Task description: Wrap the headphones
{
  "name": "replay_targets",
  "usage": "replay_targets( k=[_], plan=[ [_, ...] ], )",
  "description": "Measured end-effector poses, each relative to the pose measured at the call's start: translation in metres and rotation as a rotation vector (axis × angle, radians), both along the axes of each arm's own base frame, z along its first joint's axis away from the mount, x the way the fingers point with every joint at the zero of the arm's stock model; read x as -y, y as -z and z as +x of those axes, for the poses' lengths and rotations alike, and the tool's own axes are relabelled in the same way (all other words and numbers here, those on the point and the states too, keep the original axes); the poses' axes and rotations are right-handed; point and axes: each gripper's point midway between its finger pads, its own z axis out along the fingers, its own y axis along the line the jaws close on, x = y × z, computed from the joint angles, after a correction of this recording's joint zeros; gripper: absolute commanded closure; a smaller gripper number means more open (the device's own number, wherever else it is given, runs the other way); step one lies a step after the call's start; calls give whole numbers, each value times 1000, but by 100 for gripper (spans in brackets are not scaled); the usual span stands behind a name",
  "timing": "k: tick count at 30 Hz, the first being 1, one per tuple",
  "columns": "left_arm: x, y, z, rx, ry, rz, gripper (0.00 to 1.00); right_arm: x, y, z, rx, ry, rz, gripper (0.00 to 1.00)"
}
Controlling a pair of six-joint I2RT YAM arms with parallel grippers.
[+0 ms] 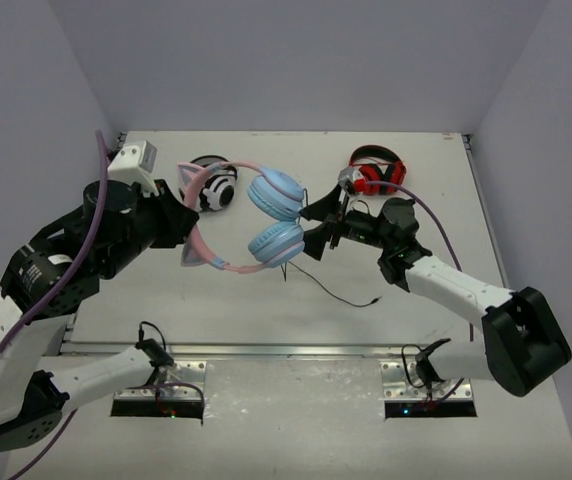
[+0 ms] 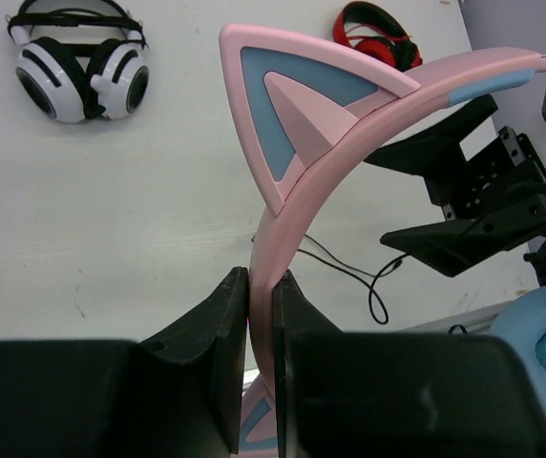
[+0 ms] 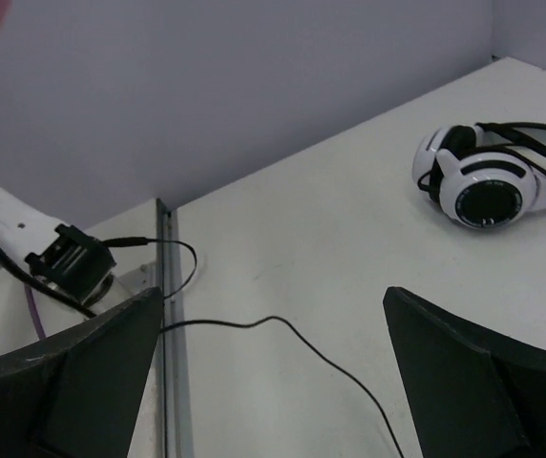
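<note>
The headphones have a pink headband with cat ears and two light blue earcups. My left gripper is shut on the headband and holds them above the table; in the left wrist view the fingers pinch the band just below one cat ear. The thin black cable trails from the lower earcup onto the table and also shows in the right wrist view. My right gripper is open and empty just right of the earcups; its jaws stand wide apart above the cable.
White-and-black headphones lie at the back left and show in both wrist views. Red-and-black headphones lie at the back right behind my right arm. Grey walls enclose the table. A metal rail runs along the near edge.
</note>
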Motion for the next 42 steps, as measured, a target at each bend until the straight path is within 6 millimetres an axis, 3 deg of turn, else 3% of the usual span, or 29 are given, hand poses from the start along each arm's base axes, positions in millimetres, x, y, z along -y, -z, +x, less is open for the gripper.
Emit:
replay_targets(
  k=[7,12,14,19,22,25,29,32,38,42],
  plan=[
    [12,0,-4,-18,56,-30,100,-10,-37,-26,27,-149,141,12],
    [12,0,-5,-20,57,-35,99,-7,-49,-42,38,-188,185,17],
    [14,-1,-6,-22,68,-39,100,-2,-50,-41,27,-137,184,13],
    [22,-1,-6,-7,114,-54,100,27,-59,-9,-5,178,184,4],
    [25,6,-8,-10,145,-40,100,50,-58,-8,25,297,166,2],
    [28,18,-11,-24,176,-23,100,63,-54,-22,57,318,129,2],
    [31,29,-12,-40,199,-5,100,55,-53,-55,114,158,80,2],
    [31,27,-11,-32,201,-7,100,50,-40,-76,113,50,52,3],
    [32,18,-12,-1,200,-36,100,36,-13,-96,-2,-129,28,5],
    [32,17,-12,-1,193,-54,99,32,-16,-104,-20,-180,50,9]
  ],
)
